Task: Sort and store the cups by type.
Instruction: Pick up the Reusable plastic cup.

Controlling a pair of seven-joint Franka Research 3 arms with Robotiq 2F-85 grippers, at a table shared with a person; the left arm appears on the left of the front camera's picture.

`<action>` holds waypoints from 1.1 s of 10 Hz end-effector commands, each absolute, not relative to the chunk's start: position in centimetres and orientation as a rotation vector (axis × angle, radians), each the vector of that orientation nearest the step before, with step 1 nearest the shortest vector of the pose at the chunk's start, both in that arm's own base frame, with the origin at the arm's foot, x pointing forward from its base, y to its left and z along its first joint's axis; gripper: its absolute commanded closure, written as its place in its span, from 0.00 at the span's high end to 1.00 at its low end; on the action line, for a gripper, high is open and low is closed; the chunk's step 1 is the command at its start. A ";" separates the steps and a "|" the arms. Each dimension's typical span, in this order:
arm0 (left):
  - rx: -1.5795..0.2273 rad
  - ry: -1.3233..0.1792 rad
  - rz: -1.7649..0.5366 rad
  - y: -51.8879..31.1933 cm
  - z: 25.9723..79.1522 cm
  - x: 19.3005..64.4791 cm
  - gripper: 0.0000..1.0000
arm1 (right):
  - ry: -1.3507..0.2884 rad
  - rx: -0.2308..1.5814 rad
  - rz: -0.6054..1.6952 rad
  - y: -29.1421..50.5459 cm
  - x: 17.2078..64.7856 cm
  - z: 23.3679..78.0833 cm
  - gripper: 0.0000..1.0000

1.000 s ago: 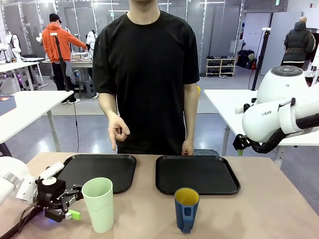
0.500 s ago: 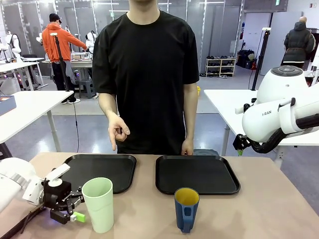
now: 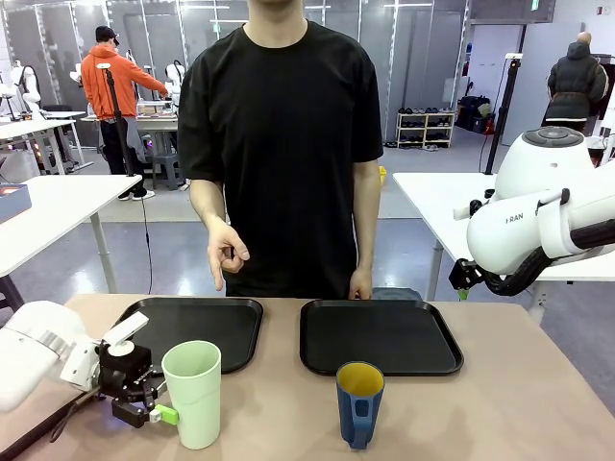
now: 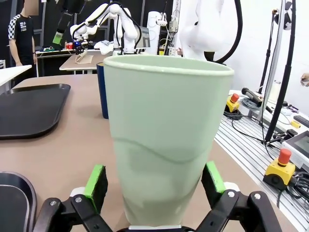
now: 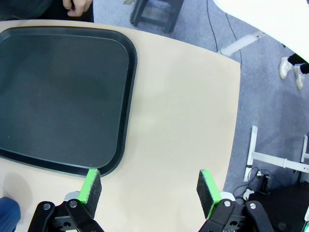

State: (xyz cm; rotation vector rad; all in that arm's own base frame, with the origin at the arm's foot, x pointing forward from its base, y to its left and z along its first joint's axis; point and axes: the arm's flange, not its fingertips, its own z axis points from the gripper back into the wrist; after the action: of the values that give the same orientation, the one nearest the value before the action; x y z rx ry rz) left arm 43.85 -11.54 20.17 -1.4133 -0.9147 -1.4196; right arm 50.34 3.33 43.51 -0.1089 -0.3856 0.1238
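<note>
1. Two green pads of my left gripper [image 4: 154,179] stand wide apart, one on each side of the tall pale mint-green plastic tumbler [image 3: 192,394], low on its wall. They sit just beside it and are not squeezing, as far as I can tell.
2. That tumbler stands upright near the table's front edge, its long axis vertical and square to my closing line, so I judge a plain squeeze is all it needs.
3. Just beyond it lies the left black plastic tray [image 3: 207,322].
4. Towards the middle, the short dark blue mug with a yellow inside [image 3: 360,403] stands upright before the right black plastic tray [image 3: 384,336], well apart from my left gripper.
5. My right gripper [image 5: 149,187] hangs high beside that tray's corner, wide and holding nothing. It is the nearer one for the mug.
</note>
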 end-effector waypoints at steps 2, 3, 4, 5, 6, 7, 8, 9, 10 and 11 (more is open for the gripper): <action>-1.447 -0.961 -1.450 -12.3 17.4 42.6 1.00 | -0.387 -0.111 0.122 3.3 50.4 43.6 1.00; -1.464 -0.950 -1.457 -12.6 17.2 42.3 1.00 | -0.387 -0.111 0.122 3.3 50.4 43.6 1.00; -1.494 -0.949 -1.459 -12.9 17.2 42.1 1.00 | -0.387 -0.111 0.122 3.3 50.4 43.6 1.00; -1.489 -0.959 -1.471 -13.1 17.0 42.0 1.00 | -0.387 -0.111 0.122 3.3 50.4 43.6 1.00; -1.494 -0.951 -1.481 -13.4 16.9 41.9 1.00 | -0.387 -0.111 0.122 3.3 50.4 43.6 1.00; -1.506 -0.939 -1.486 -13.8 16.9 42.0 1.00 | -0.387 -0.111 0.122 3.3 50.4 43.6 1.00; -1.508 -0.919 -1.487 -14.0 16.7 41.8 1.00 | -0.387 -0.111 0.122 3.3 50.4 43.6 1.00; -1.510 -0.908 -1.488 -14.0 16.4 41.8 1.00 | -0.387 -0.111 0.122 3.3 50.4 43.6 1.00; -1.517 -0.924 -1.489 -13.8 16.3 41.8 1.00 | -0.387 -0.111 0.122 3.3 50.4 43.6 1.00; -1.536 -0.915 -1.499 -13.6 16.2 41.7 1.00 | -0.387 -0.111 0.122 3.3 50.4 43.6 1.00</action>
State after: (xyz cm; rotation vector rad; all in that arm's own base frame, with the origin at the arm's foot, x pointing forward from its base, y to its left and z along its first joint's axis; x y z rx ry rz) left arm 43.08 -14.51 18.97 -1.5027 -0.8684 -1.4430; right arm 50.34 3.33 43.51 -0.1089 -0.3856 0.1238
